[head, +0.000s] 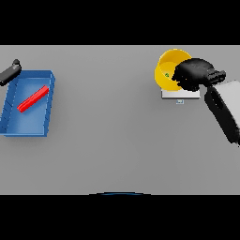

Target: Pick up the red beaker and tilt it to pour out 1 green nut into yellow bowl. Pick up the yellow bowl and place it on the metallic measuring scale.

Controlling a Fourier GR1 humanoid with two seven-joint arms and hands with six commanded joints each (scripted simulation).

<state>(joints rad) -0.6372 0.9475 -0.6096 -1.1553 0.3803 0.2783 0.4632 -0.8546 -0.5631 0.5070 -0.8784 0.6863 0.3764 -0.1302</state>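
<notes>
My right hand (196, 73) curls round the yellow bowl (169, 68), which is held tilted above the scale (180, 95). A green nut (167, 75) lies inside. At nine o'clock, my left hand (10, 72), fingers hard to see, hangs beside the blue tray (14, 126) with the red beaker (33, 99).

Single head view, looking steeply down at grey table (117, 140) from above

Scale (181, 95) mostly hidden under bowl (168, 65), right hand (194, 72).
</notes>
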